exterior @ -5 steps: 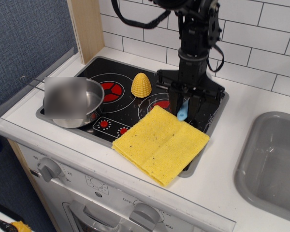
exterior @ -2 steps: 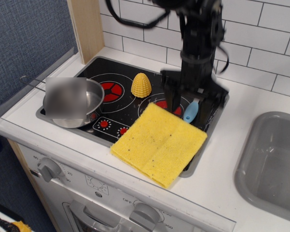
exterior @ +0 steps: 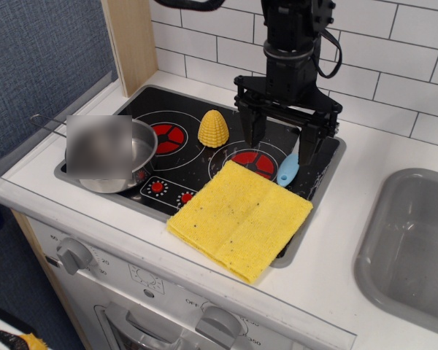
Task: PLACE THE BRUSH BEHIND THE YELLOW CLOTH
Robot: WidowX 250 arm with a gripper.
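The light-blue brush (exterior: 288, 170) lies on the black stove top just beyond the far right edge of the yellow cloth (exterior: 240, 217). The cloth lies flat over the stove's front right corner. My gripper (exterior: 280, 143) hangs above the back right burner with its two black fingers spread wide and nothing between them. The right finger (exterior: 307, 144) stands just above and behind the brush, not holding it.
A yellow corn cob (exterior: 213, 128) stands on the stove (exterior: 168, 109) between the burners. A steel pot (exterior: 124, 154) sits at the stove's left front. A grey sink (exterior: 412, 244) is at the right. A tiled wall runs behind.
The gripper let go of the brush, opened wide and rose. The brush now lies on the stove behind the cloth. The cloth shifted slightly.
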